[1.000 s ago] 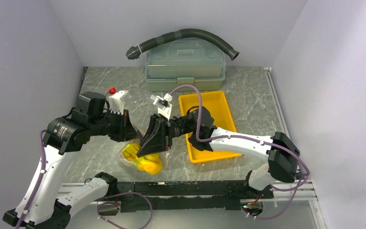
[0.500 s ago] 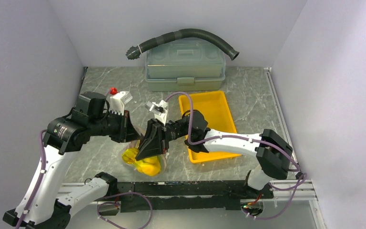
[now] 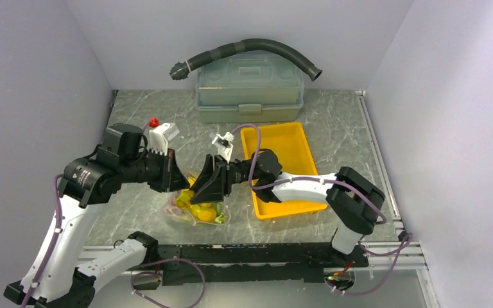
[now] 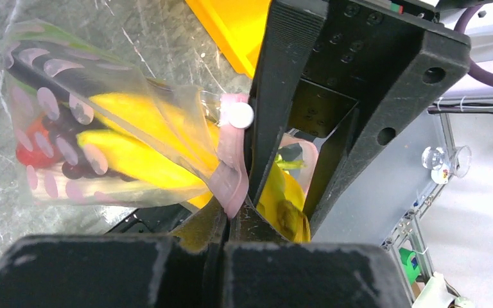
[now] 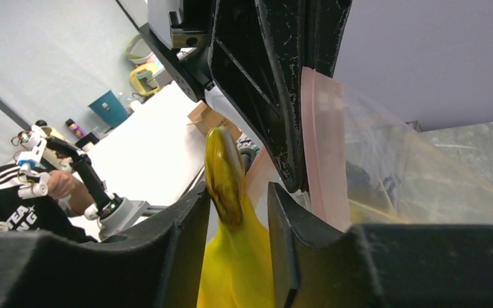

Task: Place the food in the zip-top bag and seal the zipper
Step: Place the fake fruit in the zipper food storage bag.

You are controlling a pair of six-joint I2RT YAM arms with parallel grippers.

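The zip-top bag point(image 3: 196, 210) hangs low over the table, near the front, with yellow bananas point(image 4: 128, 160), a red piece point(image 4: 29, 144) and dark grapes point(image 4: 70, 167) inside. My left gripper point(image 3: 176, 176) point(image 4: 231, 215) is shut on the pink zipper point(image 4: 231, 167) at the bag's mouth and holds it up. My right gripper point(image 3: 202, 189) point(image 5: 237, 192) stands open at the mouth. A yellow banana bunch point(image 5: 231, 256) sits loosely between its jaws, with a gap beside one jaw. The zipper point(image 5: 324, 141) runs just right of it.
A yellow tray point(image 3: 282, 144) lies right of the bag, under the right arm. A grey-green lidded box point(image 3: 250, 90) stands at the back with a dark corrugated hose point(image 3: 250, 46) over it. A small red piece point(image 3: 153, 122) sits on the left arm's cable, by the wrist camera.
My right gripper's jaws have parted around the bananas, and the yellow bunch has sunk lower into the bag. The left gripper has kept its hold on the bag's mouth.
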